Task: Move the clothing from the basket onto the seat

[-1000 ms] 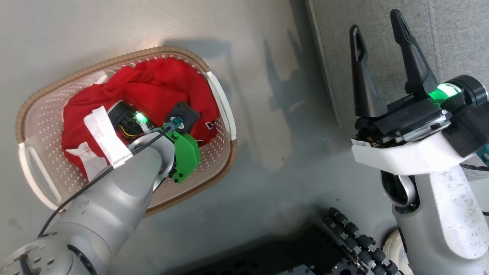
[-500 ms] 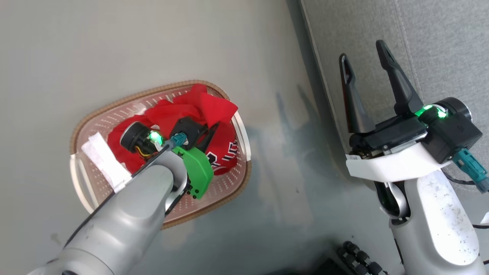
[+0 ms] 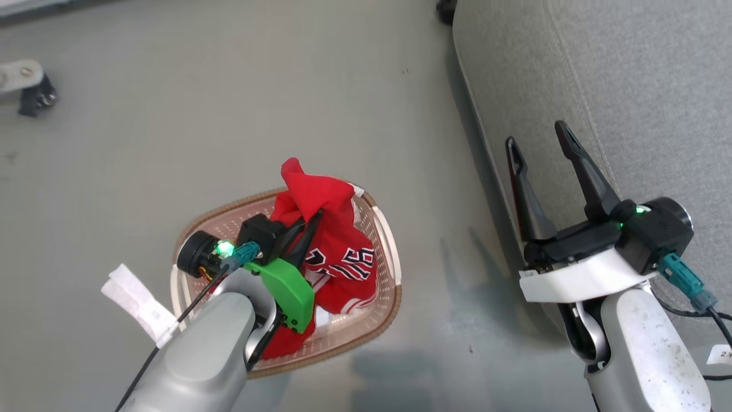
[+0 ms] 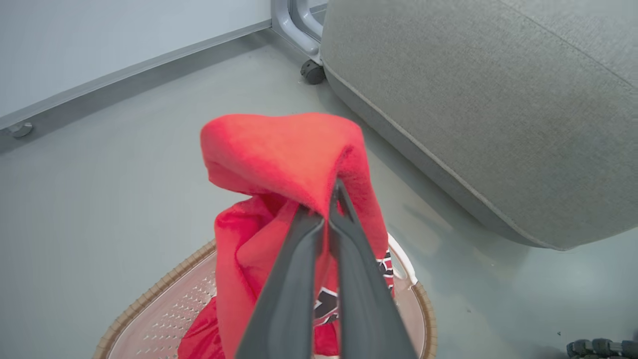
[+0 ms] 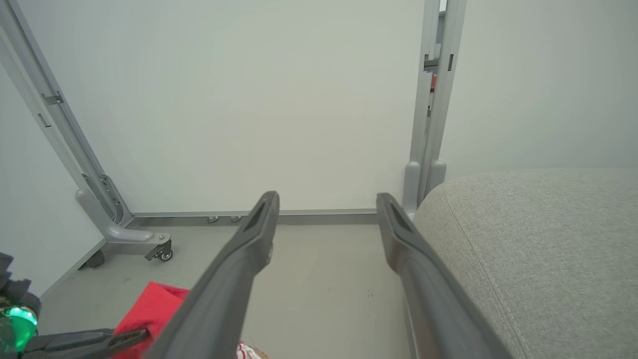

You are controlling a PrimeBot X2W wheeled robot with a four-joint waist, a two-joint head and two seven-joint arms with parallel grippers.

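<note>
The left forearm [image 3: 200, 355], silver-grey, is carrying a green bracket [image 3: 286, 292] and a white tape tag [image 3: 137, 300] at lower left; the speckled right forearm [image 3: 646, 355] is wearing a white collar [image 3: 572, 280], teal connector [image 3: 680, 277] and dark jaws.

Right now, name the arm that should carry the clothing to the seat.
Left. The left gripper is shut on the clothing, a fold raised above the basket; the right gripper is open and empty by the seat.
</note>
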